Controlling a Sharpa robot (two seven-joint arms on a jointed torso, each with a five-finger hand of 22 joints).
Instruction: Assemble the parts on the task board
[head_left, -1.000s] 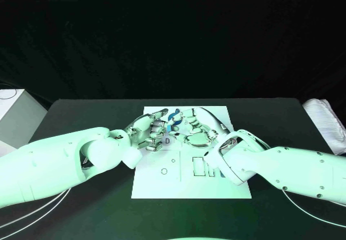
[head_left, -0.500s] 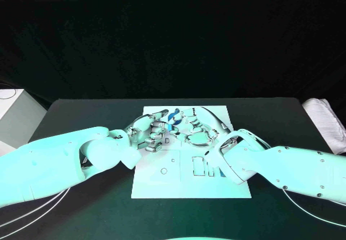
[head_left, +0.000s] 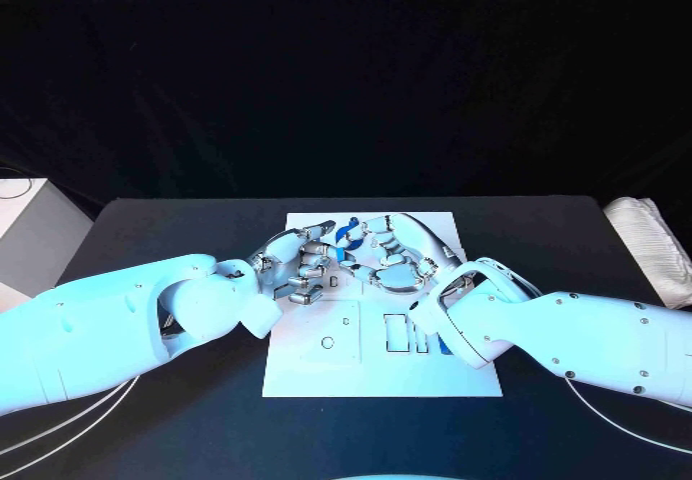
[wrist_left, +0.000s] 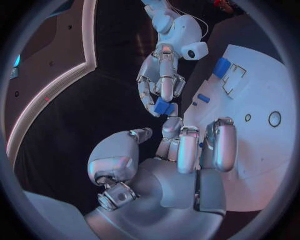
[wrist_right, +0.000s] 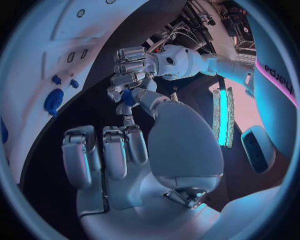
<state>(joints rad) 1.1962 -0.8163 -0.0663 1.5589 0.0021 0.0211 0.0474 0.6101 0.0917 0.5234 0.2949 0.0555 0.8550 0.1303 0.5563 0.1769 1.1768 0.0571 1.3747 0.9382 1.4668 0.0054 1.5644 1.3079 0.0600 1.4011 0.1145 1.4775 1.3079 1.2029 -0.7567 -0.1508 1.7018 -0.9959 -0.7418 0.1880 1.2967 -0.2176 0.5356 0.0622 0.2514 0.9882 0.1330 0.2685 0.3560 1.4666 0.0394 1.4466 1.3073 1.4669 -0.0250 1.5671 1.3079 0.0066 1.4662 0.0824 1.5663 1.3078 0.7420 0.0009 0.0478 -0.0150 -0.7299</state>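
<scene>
Task board (head_left: 378, 375), white, flat on black table (head_left: 173, 225), dark backdrop behind.

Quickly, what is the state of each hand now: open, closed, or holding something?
Left hand: cannot be told; its fingertips meet the blue part, grip unclear.
Right hand: holding the blue part in its fingertips.
</scene>
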